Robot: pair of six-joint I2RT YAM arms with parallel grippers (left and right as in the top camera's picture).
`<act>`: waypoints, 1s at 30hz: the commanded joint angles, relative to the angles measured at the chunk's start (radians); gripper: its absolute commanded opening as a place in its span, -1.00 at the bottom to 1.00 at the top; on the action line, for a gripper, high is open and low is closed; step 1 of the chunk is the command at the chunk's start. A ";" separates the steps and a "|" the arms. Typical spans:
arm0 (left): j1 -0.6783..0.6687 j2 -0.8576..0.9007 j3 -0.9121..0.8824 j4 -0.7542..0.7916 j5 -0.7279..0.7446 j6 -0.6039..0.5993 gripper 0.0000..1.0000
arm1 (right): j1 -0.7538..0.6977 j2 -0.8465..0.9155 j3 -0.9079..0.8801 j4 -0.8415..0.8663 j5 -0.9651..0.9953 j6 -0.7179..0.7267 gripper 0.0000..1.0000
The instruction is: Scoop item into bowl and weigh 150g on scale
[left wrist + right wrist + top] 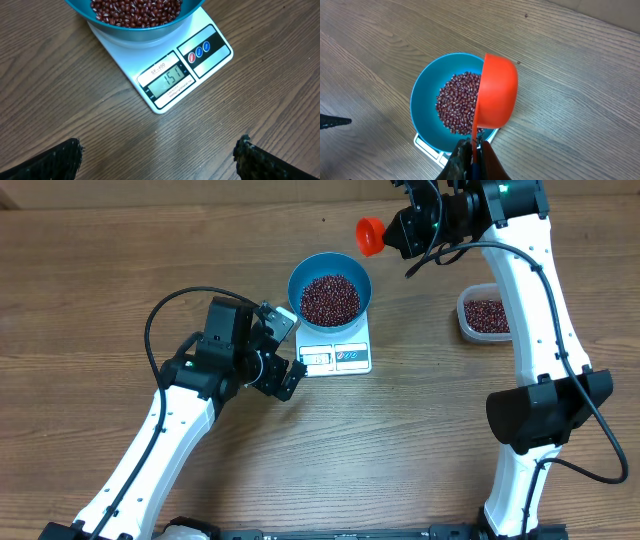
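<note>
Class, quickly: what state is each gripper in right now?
Left gripper: open, holding nothing.
Right gripper: shut on the orange scoop, at its handle.

Scoop [495, 90]: orange-red, rounded, tipped on edge before me.
Tub [463, 320]: clear plastic, off to my right.
Desk [100, 260]: brown wood grain under it all.

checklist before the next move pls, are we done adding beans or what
1. Bowl seated on scale: ok, display uncovered.
2. Weight of beans: ok, display reads 151, just over target, so probably add no more.
3. Scoop emptied: ok, it is tipped on its side and its empty inside shows.
4. Right gripper grip on the scoop handle: ok, shut on it.
5. Left gripper off the scale: ok, open and hanging short of its front edge.
</note>
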 commanded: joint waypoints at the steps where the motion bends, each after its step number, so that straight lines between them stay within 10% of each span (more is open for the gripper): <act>1: 0.000 0.007 -0.002 0.001 0.002 -0.010 0.99 | 0.003 -0.038 0.024 0.013 -0.018 0.007 -0.93; 30: 0.000 0.007 -0.002 0.001 0.002 -0.010 0.99 | 0.150 0.034 -0.012 -0.055 0.164 0.022 -0.93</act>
